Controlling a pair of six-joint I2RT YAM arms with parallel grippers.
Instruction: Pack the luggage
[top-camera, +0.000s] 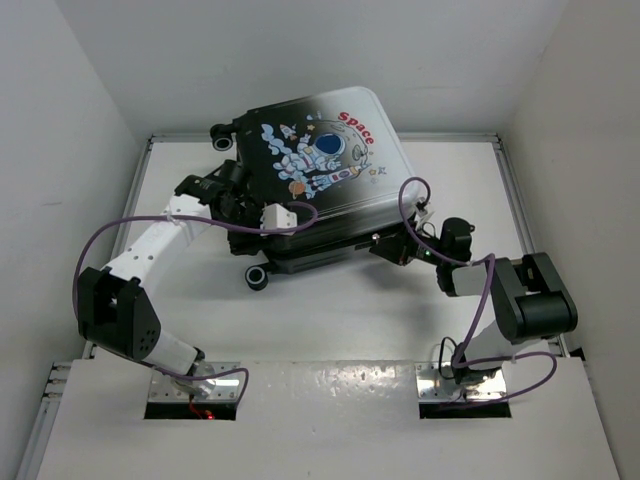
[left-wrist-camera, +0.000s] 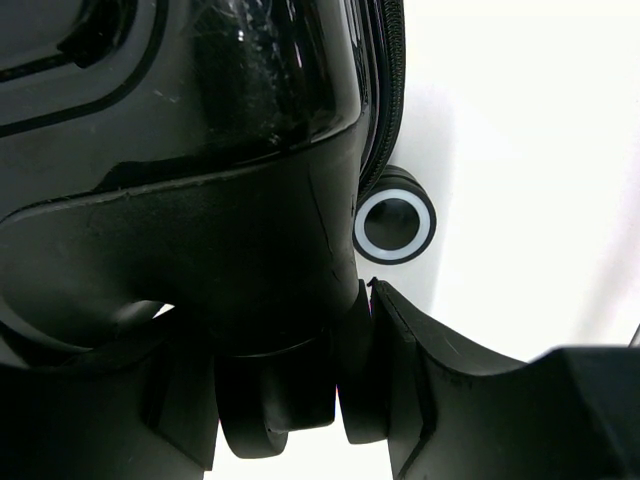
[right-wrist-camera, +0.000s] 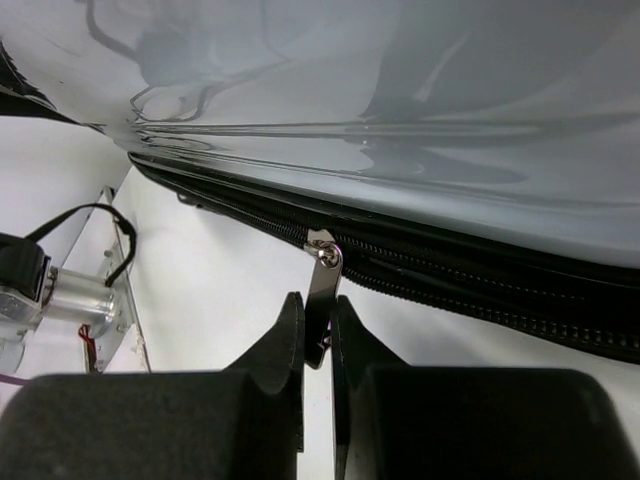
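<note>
The luggage (top-camera: 320, 170) lies flat toward the back middle of the white worktop (top-camera: 330, 320). Its printed shell faces up, showing a cartoon astronaut and the red word "Space" on a surface that fades from white to black. The lid is down on the base, so from my overhead view the inside and anything packed in it are hidden. The wheeled end points to my left.

Along the near right edge, a black zipper (right-wrist-camera: 480, 290) runs under the glossy pale shell. My right fingers (right-wrist-camera: 282, 350) are clenched on the flat metal zipper pull (right-wrist-camera: 322, 275). They pinch its lower end between the two dark pads, and its top hangs from the slider. I cannot tell how far the zipper is done up.

At the wheeled end, my left fingers (left-wrist-camera: 450, 380) stand partly apart with a black wheel (left-wrist-camera: 275, 410) of the luggage between them. One fingertip touches the wheel's mount. It is black on black there, so I cannot tell whether they squeeze the wheel or only bracket it. Just beyond, a ringed wheel (left-wrist-camera: 395, 225) with a white band on its face shows against the worktop, right beside the zipper seam.

Seen from above, the white left arm (top-camera: 150, 245) curves in from the near left to the wheeled end. The dark right arm (top-camera: 520, 290) bends in from the near right to the front right corner of the luggage. Both arms trail purple cables (top-camera: 100, 240).
</note>
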